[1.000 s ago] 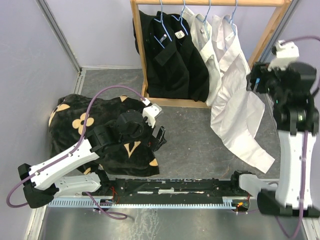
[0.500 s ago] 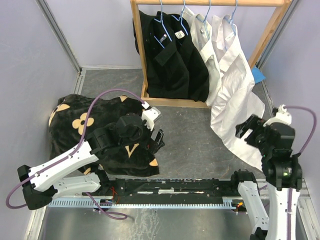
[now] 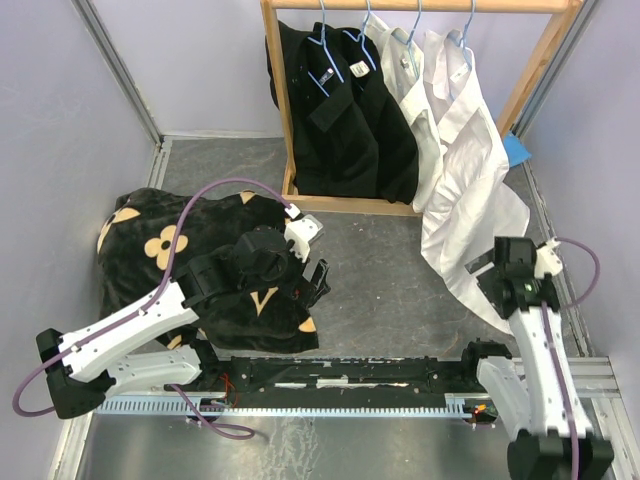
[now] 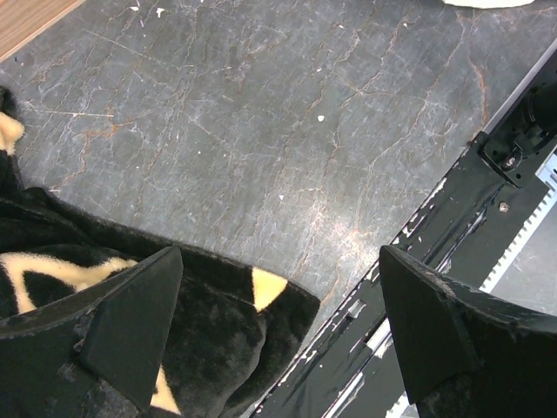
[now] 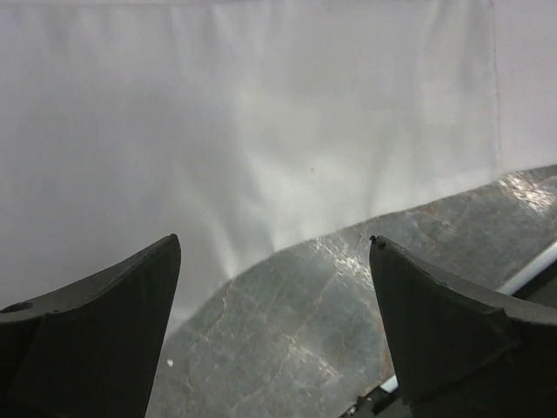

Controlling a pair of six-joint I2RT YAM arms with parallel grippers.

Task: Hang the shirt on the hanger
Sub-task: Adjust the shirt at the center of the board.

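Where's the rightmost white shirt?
Top view, right side: white shirt hangs at the right end of the wooden rack, hem on the table by the right claw.

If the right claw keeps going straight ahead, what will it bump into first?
Most likely the hanging white thin-fabric shirt: the open right claw faces its lower part, with the grey tabletop just below. Depth is hard to judge.
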